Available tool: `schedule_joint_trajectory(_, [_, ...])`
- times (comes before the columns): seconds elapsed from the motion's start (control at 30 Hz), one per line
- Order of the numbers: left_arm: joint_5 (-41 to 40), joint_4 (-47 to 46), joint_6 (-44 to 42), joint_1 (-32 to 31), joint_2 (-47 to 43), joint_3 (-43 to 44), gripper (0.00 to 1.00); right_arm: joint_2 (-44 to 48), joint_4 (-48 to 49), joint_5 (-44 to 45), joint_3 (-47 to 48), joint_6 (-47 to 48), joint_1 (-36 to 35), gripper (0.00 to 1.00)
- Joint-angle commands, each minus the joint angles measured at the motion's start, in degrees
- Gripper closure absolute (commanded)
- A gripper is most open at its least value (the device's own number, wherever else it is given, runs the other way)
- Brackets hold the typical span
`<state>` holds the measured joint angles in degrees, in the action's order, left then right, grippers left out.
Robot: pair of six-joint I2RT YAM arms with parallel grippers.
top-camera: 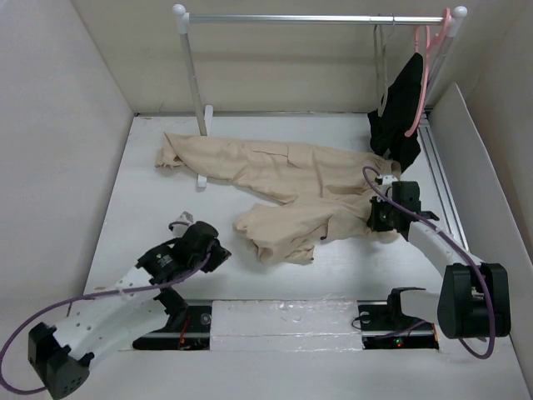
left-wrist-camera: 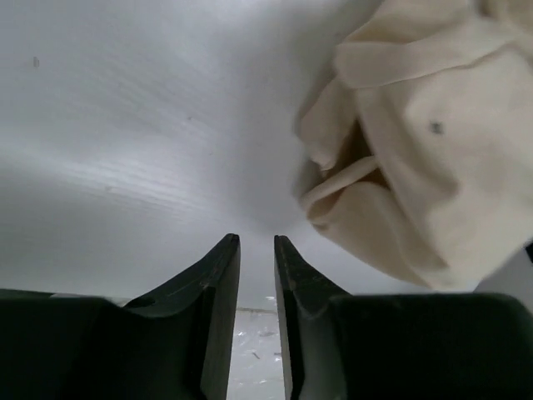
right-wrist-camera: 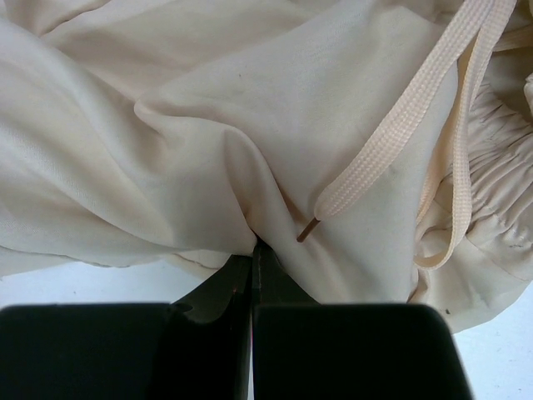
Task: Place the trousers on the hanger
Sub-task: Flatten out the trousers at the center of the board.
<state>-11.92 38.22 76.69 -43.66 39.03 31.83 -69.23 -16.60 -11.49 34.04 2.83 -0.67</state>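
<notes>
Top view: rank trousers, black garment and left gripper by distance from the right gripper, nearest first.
1. trousers: spread mid-table, their fabric pinched in the shut jaws of the right gripper.
2. black garment: hanging at the back right, beyond the gripper.
3. left gripper: front left, across the trousers' near bunch.

**Three cameras, one shared cloth**

The top external camera is looking down from above and behind the arms, from far off, taking in the whole white table (top-camera: 150, 192) with the large light beige cotton trousers (top-camera: 291, 187) lying mid-frame. The left wrist camera is looking low over the tabletop past the black left gripper (left-wrist-camera: 256, 240) at bottom centre, catching the trousers at the upper right. The right wrist camera is sitting closest, fabric filling its frame above the black right gripper (right-wrist-camera: 252, 246). All three views are sharing the trousers.
</notes>
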Motion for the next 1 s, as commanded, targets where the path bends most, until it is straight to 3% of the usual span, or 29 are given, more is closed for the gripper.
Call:
schedule_joint_trajectory(0.0, [8.75,-10.52,1.47,-0.73,6.38,-3.18,0.79,1.03,1.04,-0.73,1.47,1.21,0.49,1.00])
schedule_joint_trajectory(0.03, [8.76,-12.01,0.14,-0.73,8.41,-2.92,0.71,1.20,1.13,-0.90,1.55,1.47,0.49,1.00])
schedule_joint_trajectory(0.07, [8.32,-13.85,-1.17,-0.73,10.87,-1.61,0.57,1.12,0.96,-1.08,1.73,1.56,0.49,1.00])
schedule_joint_trajectory(0.1, [6.58,-14.31,-2.41,-0.73,15.33,-0.90,0.53,1.03,0.87,-1.78,1.82,1.74,0.49,1.00])
schedule_joint_trajectory(0.3, [3.84,-21.50,-5.49,-0.73,25.03,2.62,0.51,1.64,0.43,-3.37,1.21,2.97,0.49,1.00])
schedule_joint_trajectory(0.5, [5.33,-25.73,-8.13,-0.73,34.17,4.02,0.55,2.96,0.08,-3.55,0.50,3.06,0.49,1.00])
schedule_joint_trajectory(0.6, [5.68,-26.53,-9.10,-0.73,37.69,4.90,0.62,3.14,-0.10,-3.81,0.50,3.32,1.01,1.00])
schedule_joint_trajectory(0.63, [5.42,-26.27,-9.18,-0.73,38.40,5.16,0.69,3.23,-0.19,-3.81,0.50,3.41,1.02,1.00])
schedule_joint_trajectory(0.67, [4.98,-24.35,-9.19,-0.73,38.75,6.21,0.87,3.23,-0.27,-3.72,0.50,3.41,1.02,1.00])
schedule_joint_trajectory(0.7, [2.63,-22.33,-8.66,-0.73,38.32,7.09,0.99,3.23,-0.27,-3.72,0.50,3.50,1.02,1.00])
schedule_joint_trajectory(0.93, [-14.34,0.87,-13.92,1.38,22.25,20.70,1.00,2.00,-1.06,-3.10,0.76,5.69,3.74,1.00])
schedule_joint_trajectory(0.97, [-15.66,5.77,-15.24,4.26,20.15,24.81,1.00,1.91,-1.41,-3.02,0.94,6.13,3.74,1.00])
